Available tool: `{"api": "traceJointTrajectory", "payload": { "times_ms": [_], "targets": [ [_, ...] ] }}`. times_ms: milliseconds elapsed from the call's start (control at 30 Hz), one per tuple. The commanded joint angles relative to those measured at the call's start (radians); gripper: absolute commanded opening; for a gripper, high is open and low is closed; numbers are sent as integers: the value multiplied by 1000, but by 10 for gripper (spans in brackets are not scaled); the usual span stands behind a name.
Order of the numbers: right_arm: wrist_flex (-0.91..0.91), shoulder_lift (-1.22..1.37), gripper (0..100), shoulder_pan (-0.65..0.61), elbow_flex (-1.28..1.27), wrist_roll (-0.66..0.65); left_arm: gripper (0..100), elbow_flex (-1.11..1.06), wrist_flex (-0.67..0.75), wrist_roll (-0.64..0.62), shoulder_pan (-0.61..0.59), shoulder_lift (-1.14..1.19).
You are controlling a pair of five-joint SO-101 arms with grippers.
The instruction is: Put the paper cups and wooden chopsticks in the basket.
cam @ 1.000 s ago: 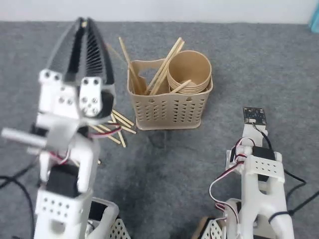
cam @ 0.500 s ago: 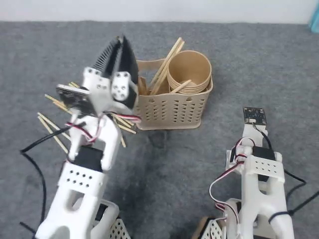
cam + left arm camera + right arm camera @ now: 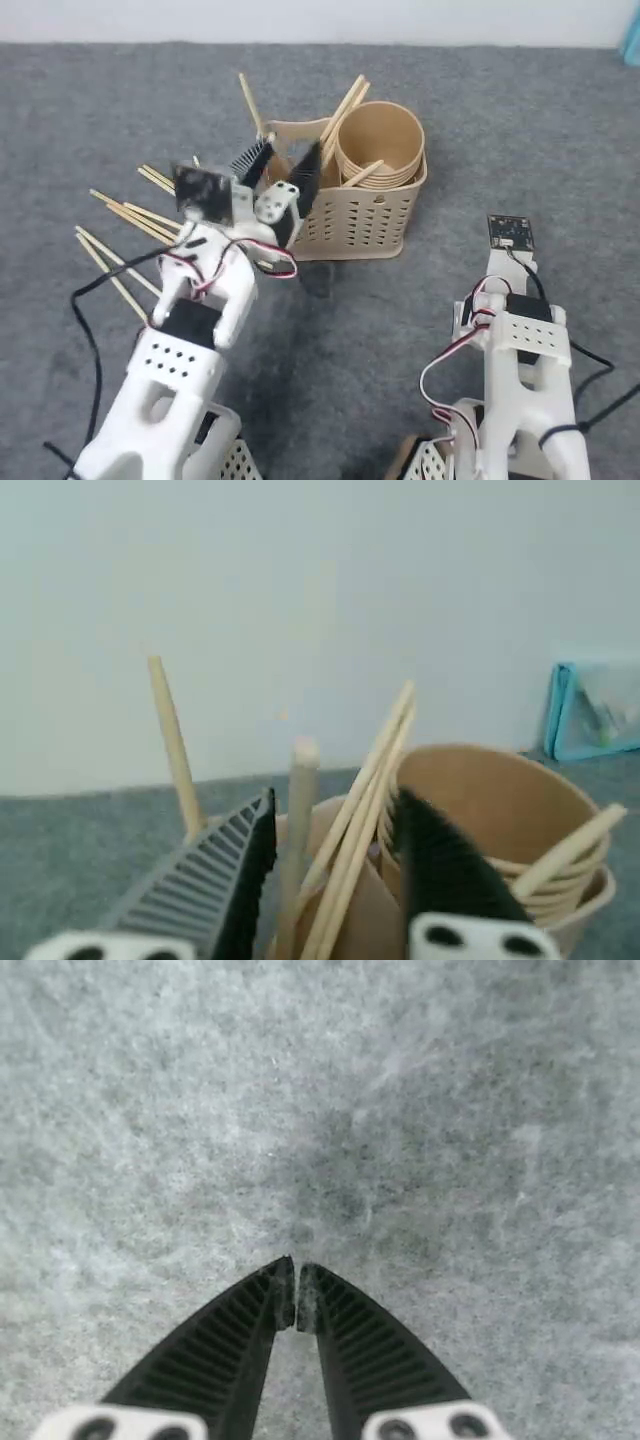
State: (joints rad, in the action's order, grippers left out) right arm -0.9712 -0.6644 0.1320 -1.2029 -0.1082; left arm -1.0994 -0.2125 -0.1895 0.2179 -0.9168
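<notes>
high view, with both wrist views. the basket (image 3: 350,215) stands on the grey carpet (image 3: 480,110) just toward 12 o'clock from the middle of the scene. the stacked paper cups (image 3: 378,140) sit inside it, filling its 3 o'clock half. several upright chopsticks (image 3: 340,110) lean in its 9 o'clock half, their tips fanning toward 11 and 1 o'clock.

the left gripper (image 3: 282,165) hovers over the basket's 9 o'clock end. its jaws are released and spread wide. in the left wrist view the left gripper (image 3: 335,805) straddles the upright chopsticks (image 3: 345,820) without pinching any, with the paper cups (image 3: 500,800) just beyond.

the right gripper (image 3: 296,1270) points down at bare carpet (image 3: 400,1110), its jaws clenched on nothing. its arm stands at 5 o'clock of the scene, well apart from the basket.

progress, as a judgement: the cup part looks done, since no cup lies outside the basket. the chopstick part is unfinished. a scatter of loose chopsticks (image 3: 125,212) lies on the carpet at 9 o'clock of the basket, spreading toward 8 o'clock. more may be hidden under the left arm. these remain to be gathered and dropped in.
</notes>
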Motion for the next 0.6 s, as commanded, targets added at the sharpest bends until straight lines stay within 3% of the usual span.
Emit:
{"api": "traceJointTrajectory", "payload": {
  "times_ms": [0,333,467,567],
  "targets": [
    [21,-35,31,4,9,-14,378,228,-299,-14,-51,-6],
    [21,-35,31,4,9,-14,261,839,-829,-91,-345,3],
    [19,-35,31,4,9,-14,234,872,-968,-91,-517,5],
    [19,-35,31,4,9,-14,199,814,-980,-94,-643,20]
  ]
}}
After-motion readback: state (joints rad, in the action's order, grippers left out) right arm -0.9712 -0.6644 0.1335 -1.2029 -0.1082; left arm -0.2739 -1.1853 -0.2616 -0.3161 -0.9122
